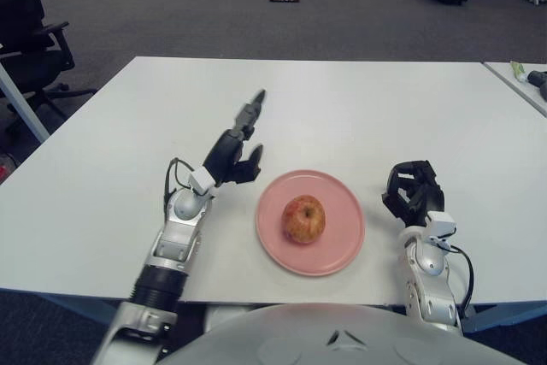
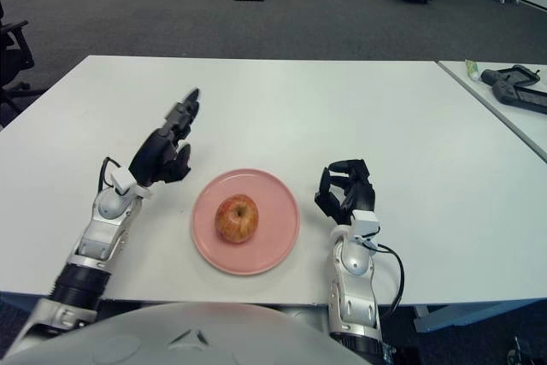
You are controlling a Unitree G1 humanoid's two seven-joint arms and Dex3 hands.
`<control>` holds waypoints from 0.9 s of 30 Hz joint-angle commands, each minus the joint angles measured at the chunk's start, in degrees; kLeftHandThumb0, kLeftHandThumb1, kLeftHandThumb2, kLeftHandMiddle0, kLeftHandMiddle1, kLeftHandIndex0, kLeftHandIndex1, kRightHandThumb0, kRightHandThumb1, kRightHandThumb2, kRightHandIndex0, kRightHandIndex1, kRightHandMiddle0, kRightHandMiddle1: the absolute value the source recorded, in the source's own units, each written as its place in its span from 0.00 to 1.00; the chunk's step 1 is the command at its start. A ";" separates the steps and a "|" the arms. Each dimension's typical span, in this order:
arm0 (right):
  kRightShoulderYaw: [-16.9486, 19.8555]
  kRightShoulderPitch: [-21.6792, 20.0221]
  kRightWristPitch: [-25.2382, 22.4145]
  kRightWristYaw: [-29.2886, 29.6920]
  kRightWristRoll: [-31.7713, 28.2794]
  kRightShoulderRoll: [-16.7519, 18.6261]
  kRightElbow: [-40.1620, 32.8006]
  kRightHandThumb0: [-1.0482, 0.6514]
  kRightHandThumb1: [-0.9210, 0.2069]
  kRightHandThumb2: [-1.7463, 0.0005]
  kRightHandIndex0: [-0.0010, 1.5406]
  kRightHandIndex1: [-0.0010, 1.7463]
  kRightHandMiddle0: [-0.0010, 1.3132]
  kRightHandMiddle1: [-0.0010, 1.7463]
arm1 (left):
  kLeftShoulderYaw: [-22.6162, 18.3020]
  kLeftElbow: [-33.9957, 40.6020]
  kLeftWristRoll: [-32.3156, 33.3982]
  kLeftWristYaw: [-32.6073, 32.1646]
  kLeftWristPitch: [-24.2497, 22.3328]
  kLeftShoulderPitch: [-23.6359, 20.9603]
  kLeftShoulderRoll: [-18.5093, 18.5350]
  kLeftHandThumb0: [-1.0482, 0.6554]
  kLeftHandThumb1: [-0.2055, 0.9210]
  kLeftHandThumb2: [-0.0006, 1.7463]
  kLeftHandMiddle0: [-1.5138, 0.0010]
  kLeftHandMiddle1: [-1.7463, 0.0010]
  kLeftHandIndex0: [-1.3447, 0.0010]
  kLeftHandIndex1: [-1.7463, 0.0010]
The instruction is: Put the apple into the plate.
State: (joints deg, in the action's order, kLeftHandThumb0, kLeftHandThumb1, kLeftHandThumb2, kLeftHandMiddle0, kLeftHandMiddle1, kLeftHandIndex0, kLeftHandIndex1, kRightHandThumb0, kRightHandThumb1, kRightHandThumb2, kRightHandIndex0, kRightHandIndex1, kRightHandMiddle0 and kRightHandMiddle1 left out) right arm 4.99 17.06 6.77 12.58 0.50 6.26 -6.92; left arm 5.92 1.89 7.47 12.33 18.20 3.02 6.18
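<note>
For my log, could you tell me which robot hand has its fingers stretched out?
The left robot hand, left of the pink plate, fingers extended and empty. The right robot hand is curled.

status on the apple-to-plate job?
Looks done: the apple sits on the pink plate. Nothing in hand: the left hand is left of the plate with fingers open, the right hand curled and idle right of it. Nothing visibly left.

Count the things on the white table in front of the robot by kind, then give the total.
Red-and-yellow apple: 1
Round pink plate: 1
Total: 2
The apple sits on the plate; the left hand is open and apart from it, the right hand idle beside the plate.
</note>
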 commanded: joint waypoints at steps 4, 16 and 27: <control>-0.18 -0.28 0.49 0.57 -0.43 1.46 -0.70 0.39 0.24 0.48 0.40 1.00 0.28 1.00 | -3.19 -0.62 0.16 -4.14 0.10 5.55 -3.11 0.11 1.00 0.47 0.94 0.40 1.00 0.23; -0.46 -0.48 0.01 1.07 -0.39 1.42 -0.40 0.39 0.24 0.48 0.40 1.00 0.28 1.00 | -5.74 -6.00 1.16 -6.05 5.60 5.80 -8.47 0.35 0.81 0.50 0.66 0.01 0.73 0.00; -0.60 -0.55 0.66 1.01 -0.69 1.51 0.26 0.39 0.24 0.49 0.41 1.00 0.27 1.00 | -7.03 -10.66 -1.63 -7.22 10.28 7.17 -9.08 0.38 0.75 0.53 0.57 0.00 0.72 0.00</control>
State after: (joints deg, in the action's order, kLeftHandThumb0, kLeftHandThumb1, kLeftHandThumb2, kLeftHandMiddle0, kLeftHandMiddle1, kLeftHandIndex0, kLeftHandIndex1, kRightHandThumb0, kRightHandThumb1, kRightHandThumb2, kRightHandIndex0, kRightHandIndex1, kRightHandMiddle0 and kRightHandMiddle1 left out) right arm 4.45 17.11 6.77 13.41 0.54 6.30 -6.91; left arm -0.14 -7.17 7.22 6.40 27.23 9.74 -3.11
